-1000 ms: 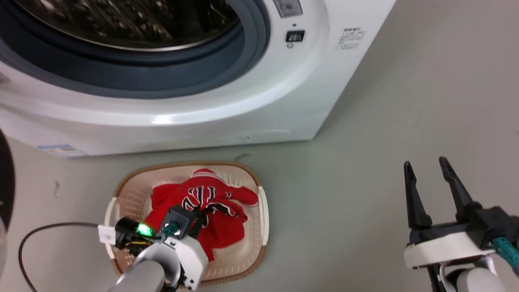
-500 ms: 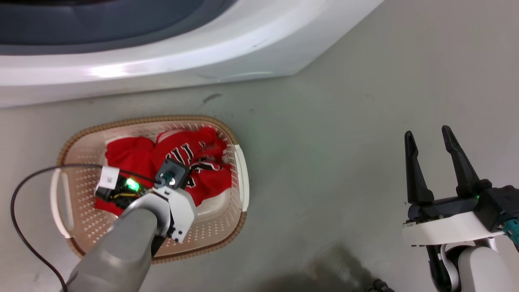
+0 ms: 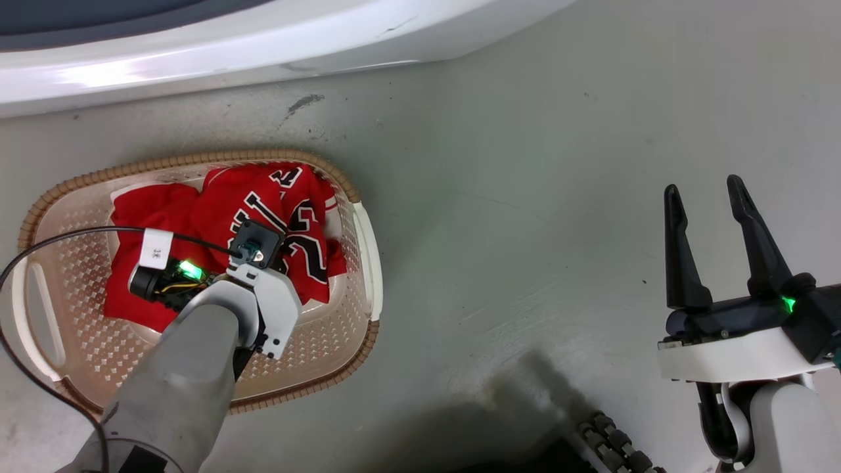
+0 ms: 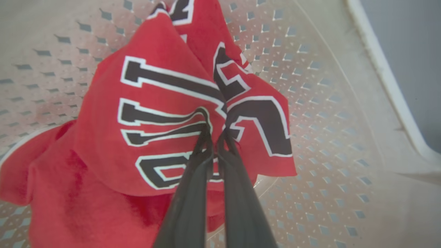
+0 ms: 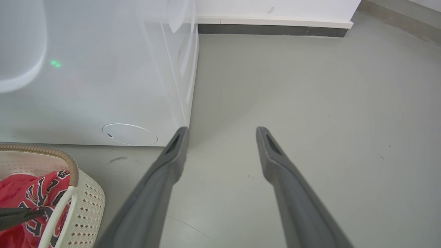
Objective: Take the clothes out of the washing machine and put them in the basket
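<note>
At the far left of the head view, a black cable [image 3: 66,234] curves across the basket [image 3: 197,159]. It carries a white tag [image 3: 156,248] whose dark marking is too small to read. The basket is cream with a brown woven-look rim and sits on the floor [image 3: 525,197].

Inside the basket, to the left of the left jaws, lies the plain red garment [image 3: 148,210], partly hidden by the wrist and forearm. The jersey [image 3: 263,197] lies under and around those jaws and overlaps the plain garment. The two fingers of the left gripper [image 4: 216,133] are pressed almost together, pinching a raised fold of the jersey. Black characters edged in white spread beyond the fingertips. The one to the right of the jaws appears to be a 2; folds break up the rest.

Past the basket, the white lower front of the washing machine [image 3: 197,46] runs along the top edge, mostly cut off. In the right wrist view a round cover [image 5: 130,134] on that front sits to the left of the right jaws.

The fingers of the right gripper [image 3: 703,190] are spread wide and hold nothing, with floor between them. Below and to the left of these jaws, a dark ridged part [image 3: 611,441] is cut off by the bottom edge and cannot be identified.
</note>
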Controlling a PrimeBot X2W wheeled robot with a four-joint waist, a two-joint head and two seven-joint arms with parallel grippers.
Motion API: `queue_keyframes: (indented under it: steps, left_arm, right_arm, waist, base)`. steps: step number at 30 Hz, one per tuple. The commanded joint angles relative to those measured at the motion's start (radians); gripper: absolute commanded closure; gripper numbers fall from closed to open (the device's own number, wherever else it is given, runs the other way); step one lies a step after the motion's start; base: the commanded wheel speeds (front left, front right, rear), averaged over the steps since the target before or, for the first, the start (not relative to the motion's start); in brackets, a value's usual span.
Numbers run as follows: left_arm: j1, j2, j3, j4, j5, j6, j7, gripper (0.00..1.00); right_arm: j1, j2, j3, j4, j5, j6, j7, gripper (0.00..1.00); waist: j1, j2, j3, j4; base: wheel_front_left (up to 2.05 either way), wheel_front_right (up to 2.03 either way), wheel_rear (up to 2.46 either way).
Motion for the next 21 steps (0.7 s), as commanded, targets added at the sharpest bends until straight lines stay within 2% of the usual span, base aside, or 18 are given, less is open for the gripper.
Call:
queue_keyframes:
  steps: [1, 2, 3, 8, 13, 21]
  left_arm:
    - [-0.017, -0.007, -0.002, 0.008, 0.0, 0.006, -0.01, 1.0]
    - [-0.018, -0.01, 0.0, 0.012, -0.004, 0.012, -0.014, 0.54]
    - [-0.017, -0.014, 0.003, 0.016, -0.008, 0.018, -0.018, 0.0]
    - [0.005, -0.035, -0.012, 0.025, 0.0, 0.02, -0.03, 0.0]
    - [0.039, -0.063, -0.006, -0.018, -0.017, 0.008, -0.041, 0.0]
    - [0.166, -0.021, 0.031, -0.265, 0.005, 0.01, -0.041, 0.0]
  right_arm:
    - [-0.005, 0.001, -0.003, -0.006, 0.001, -0.001, -0.002, 0.0]
    - [-0.008, 0.001, -0.002, -0.004, -0.002, -0.001, -0.002, 0.0]
    - [-0.013, 0.001, -0.003, -0.001, -0.004, -0.001, -0.002, 0.0]
    - [-0.026, 0.001, -0.005, 0.02, -0.008, -0.001, -0.002, 0.0]
    - [-0.001, 0.001, -0.029, 0.047, -0.029, -0.001, -0.002, 0.0]
    - [0.034, 0.0, -0.049, 0.093, -0.03, -0.001, -0.002, 0.0]
  waist:
    - [-0.0002, 0.0, 0.003, 0.004]
    - [-0.0002, 0.0, 0.0, 0.006]
    - [-0.0002, 0.0, -0.004, 0.008]
    - [-0.0002, 0.0, -0.054, 0.022]
    - [-0.0002, 0.0, -0.162, 0.059]
    - [-0.0002, 0.0, -0.378, 0.095]
  base:
    - [0.0, 0.0, 0.0]
    - [0.0, 0.0, 0.0]
    - [0.0, 0.0, 0.0]
    - [0.0, 0.0, 0.0]
    - [0.0, 0.0, 0.0]
    - [0.0, 0.0, 0.0]
